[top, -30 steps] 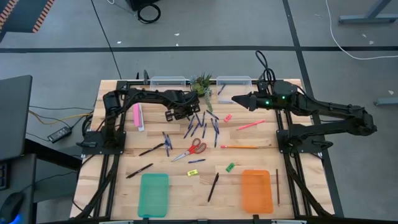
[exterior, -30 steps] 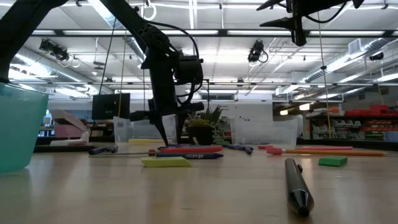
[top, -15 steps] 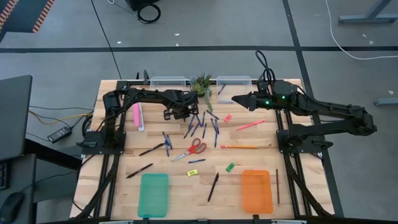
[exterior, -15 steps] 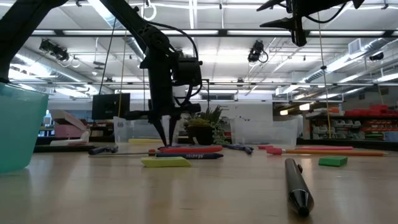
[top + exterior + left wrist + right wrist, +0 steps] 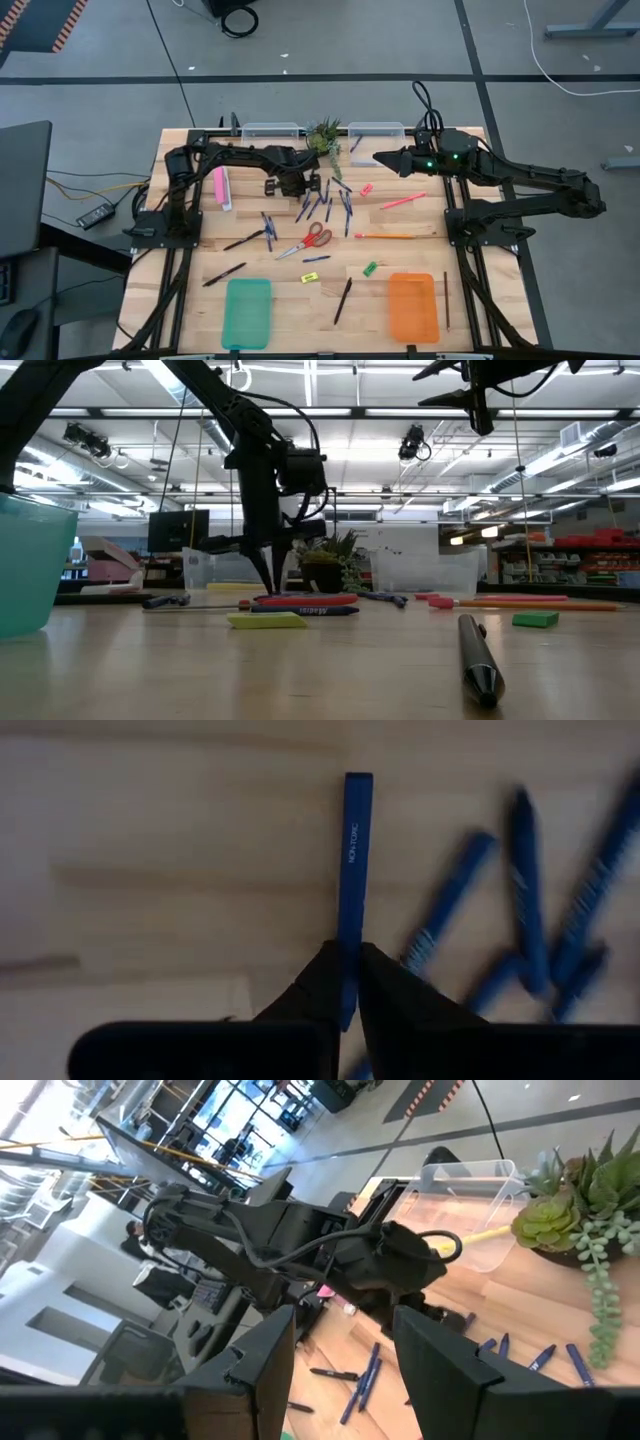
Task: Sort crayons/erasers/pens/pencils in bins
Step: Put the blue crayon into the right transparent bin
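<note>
Gripping one blue pen (image 5: 355, 870) just left of the pile at upper centre, my left gripper (image 5: 345, 982) must next carry it to a clear bin (image 5: 270, 130), while my right gripper (image 5: 380, 158) waits open, upper right.

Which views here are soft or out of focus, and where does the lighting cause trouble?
Left wrist view: the blue pen pinched in the left gripper is sharp, the loose pens beside it blurred. Low view: the near black pen is soft, ceiling lights leave the left arm in silhouette. Right wrist view: the fingers are sharp. High view: evenly lit.
</note>
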You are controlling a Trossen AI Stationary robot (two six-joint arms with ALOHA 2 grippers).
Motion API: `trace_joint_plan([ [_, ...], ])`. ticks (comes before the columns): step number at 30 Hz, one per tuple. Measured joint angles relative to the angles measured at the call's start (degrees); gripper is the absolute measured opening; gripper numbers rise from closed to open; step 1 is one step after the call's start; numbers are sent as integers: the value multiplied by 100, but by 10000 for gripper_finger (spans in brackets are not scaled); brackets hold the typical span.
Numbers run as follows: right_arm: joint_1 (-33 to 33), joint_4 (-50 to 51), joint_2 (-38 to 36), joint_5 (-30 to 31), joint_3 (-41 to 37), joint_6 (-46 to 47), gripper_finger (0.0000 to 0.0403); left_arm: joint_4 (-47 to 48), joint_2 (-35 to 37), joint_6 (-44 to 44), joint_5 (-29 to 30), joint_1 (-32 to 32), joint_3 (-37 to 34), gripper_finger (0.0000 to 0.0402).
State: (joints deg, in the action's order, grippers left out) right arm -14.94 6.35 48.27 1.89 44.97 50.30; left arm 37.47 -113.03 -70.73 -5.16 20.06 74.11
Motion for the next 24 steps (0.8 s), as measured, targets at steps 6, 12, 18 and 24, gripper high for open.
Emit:
trace_joint_plan([
  [6,-4,48,0,2,0,-52,177,-406,419,133,-8,-45,7,20],
  [12,-4,329,0,115,0,-104,177,-1136,1035,366,-188,-65,9,10],
  [18,-7,439,87,364,0,289,177,-2175,1591,799,-636,-194,20,5],
  [24,-7,388,430,-18,0,594,177,-2608,1729,841,-955,-286,17,5],
])
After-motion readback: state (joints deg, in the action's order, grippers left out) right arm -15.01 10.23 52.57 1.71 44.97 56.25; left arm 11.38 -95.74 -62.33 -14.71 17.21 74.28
